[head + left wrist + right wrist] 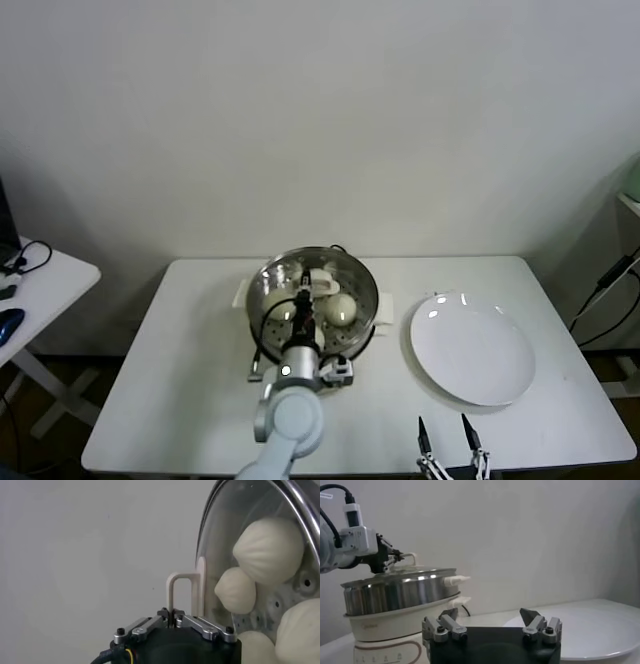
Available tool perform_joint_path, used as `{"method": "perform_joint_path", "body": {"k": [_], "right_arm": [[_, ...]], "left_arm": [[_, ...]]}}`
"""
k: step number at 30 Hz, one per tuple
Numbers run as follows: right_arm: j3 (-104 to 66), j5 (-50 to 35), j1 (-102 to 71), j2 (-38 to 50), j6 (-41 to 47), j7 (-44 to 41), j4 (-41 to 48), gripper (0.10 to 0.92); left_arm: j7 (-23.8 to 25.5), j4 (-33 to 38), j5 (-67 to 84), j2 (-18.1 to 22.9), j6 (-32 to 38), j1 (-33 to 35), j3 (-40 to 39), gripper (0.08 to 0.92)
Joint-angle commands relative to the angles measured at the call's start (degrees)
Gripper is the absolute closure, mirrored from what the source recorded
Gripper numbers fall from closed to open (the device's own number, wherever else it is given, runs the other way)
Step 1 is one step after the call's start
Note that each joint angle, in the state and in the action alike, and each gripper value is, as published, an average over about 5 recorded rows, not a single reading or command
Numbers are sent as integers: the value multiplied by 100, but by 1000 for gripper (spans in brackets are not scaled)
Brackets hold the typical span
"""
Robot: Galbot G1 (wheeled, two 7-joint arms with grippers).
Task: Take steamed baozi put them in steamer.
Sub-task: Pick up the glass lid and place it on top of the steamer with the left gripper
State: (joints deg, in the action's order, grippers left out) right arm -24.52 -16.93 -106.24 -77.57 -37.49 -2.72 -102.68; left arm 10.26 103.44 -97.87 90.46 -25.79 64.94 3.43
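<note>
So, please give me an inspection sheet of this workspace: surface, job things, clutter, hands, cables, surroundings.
Surface: white table.
Job things: baozi in steamer under glass lid; plate bare.
Clutter: nothing seen.
Hands: left hand shut on lid handle; right hand open, idle at the table's near edge.
Cables: black cable by the steamer; more at the right wall.
Surroundings: plain wall, side table on the left.

baozi [267,549]: pleated cream-white buns, all inside steamer under glass lid | steamer [365,282]: shiny perforated steel basket on cream base, mid-counter
</note>
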Motion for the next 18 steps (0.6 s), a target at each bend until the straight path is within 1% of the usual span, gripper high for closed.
{"method": "perform_joint_path", "body": {"k": [1, 4, 8, 11, 14, 18], "right_arm": [[0, 0, 3, -5, 2, 6, -3, 203], [-1, 3, -2, -5, -1, 4, -1, 203], [-1, 6, -5, -4, -9, 4, 7, 203], [5, 8, 1, -5, -12, 3, 15, 203], [10, 12, 11, -9, -16, 3, 32, 203], [11, 15, 17, -12, -26, 4, 66, 203]], "left_arm": [[-19, 48, 20, -24, 14, 34, -9, 857], [-26, 75, 24, -38, 16, 47, -9, 803], [-23, 101, 29, -75, 17, 68, 5, 685], [-16, 132, 32, -91, 23, 89, 11, 615], [-11, 182, 40, -96, 33, 116, 10, 588], [4, 316, 87, -108, 36, 165, -13, 585]]}}
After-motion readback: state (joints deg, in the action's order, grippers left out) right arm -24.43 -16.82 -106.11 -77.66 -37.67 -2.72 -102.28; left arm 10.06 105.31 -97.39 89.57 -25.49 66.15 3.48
